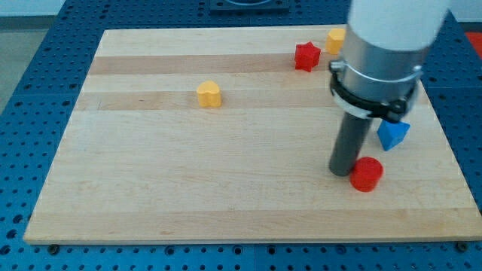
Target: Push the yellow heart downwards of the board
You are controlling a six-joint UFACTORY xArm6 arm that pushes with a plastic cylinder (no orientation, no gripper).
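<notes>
The arm carries no hand at all, so there is nothing to stand wide, narrow or holding; it ends in a straight dark rod under a wide grey and white housing. The rod's lower end, my tip (343,172), rests on the table (226,196) at the view's lower right, just beside the red round block (367,174), which sits on its right and appears to touch it or nearly so. A little above and to the right of the tip lies the blue block (393,134), roughly triangular and partly hidden by the housing. Near the view's top right sits the red star (306,56), and just right of it an orange-yellow block (336,39), half covered by the arm, its shape unclear. The yellow heart (209,94) lies well apart from the tip, in the upper middle of the table, left of all the other blocks.
</notes>
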